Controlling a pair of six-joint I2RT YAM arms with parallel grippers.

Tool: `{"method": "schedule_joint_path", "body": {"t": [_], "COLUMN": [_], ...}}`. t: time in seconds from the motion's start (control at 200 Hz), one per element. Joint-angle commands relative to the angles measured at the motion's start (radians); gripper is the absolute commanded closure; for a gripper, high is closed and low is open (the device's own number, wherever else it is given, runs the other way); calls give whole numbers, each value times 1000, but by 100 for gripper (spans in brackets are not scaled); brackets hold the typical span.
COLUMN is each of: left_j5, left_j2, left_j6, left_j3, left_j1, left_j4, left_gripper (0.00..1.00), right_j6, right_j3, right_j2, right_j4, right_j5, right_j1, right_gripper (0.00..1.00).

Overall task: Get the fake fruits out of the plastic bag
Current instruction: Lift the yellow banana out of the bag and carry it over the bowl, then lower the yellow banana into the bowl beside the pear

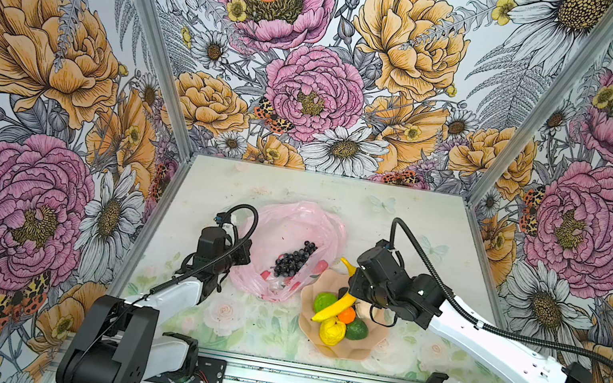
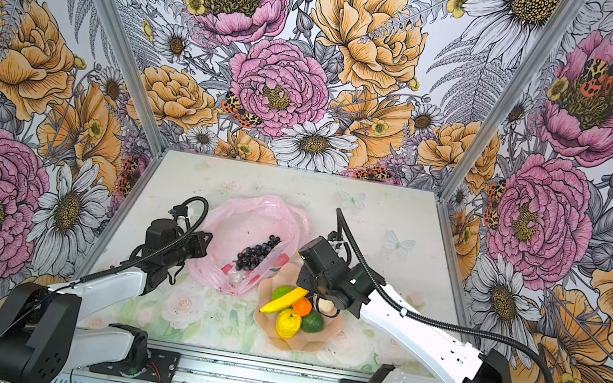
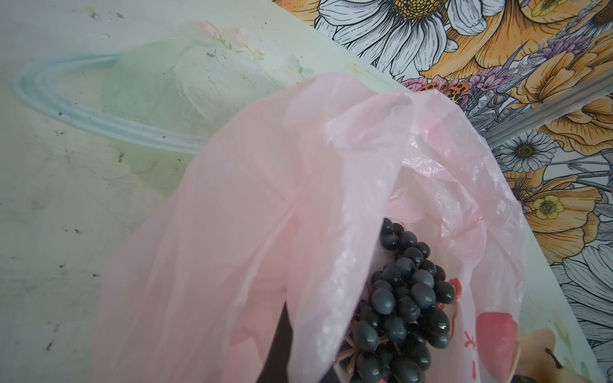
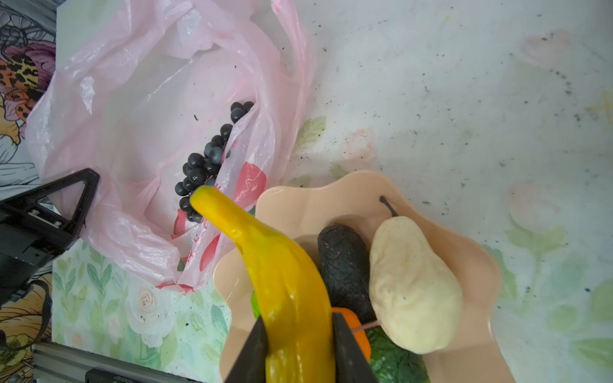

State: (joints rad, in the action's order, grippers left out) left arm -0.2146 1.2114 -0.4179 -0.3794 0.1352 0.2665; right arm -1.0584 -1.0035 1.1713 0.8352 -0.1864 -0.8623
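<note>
Looking down at the bench (image 1: pixel 297 187), the plastic bag (image 1: pixel 291 223) sprawls mid-bench with its mouth gaping. The left claw (image 1: pixel 244 251) is pinched together on its left rim, and only the left wrist view shows pink film draped over a dark finger (image 3: pixel 278 348). Toward the near edge, the scalloped plate (image 1: pixel 333 351) meets the bag's printed corner. The right claw (image 4: pixel 300 328) is clamped on the banana (image 4: pixel 282 282), which slants across the plate. The pear (image 4: pixel 414 291) and black avocado (image 4: pixel 345 272) show plainly only from the right wrist, since the arm covers them from above. The grapes (image 1: pixel 293 260) lie inside the bag. Lemon (image 1: pixel 332 331), lime (image 1: pixel 324 301) and orange (image 1: pixel 347 314) sit on the plate.
</note>
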Motion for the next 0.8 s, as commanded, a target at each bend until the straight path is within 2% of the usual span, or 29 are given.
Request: {"method": "schedule_joint_path", "body": {"t": [0.0,0.34,0.791], "left_j5": [-4,-10,-14], "left_j2": [2,7,8], "left_j6": [9,11,10], "left_j3": [-5,-8,-7], "left_j1": [3,2,1], "left_j4": [13,13,15], "left_gripper": [100,100,100], "right_j6": [-90,-249,-503], "right_j3": [45,113,185], "right_j2": [-58,-202,-185], "right_j4": [104,318,346], "right_j5": [-45,-115,-164], "right_j1": [4,-17,-178], "right_gripper": [79,79,79]}}
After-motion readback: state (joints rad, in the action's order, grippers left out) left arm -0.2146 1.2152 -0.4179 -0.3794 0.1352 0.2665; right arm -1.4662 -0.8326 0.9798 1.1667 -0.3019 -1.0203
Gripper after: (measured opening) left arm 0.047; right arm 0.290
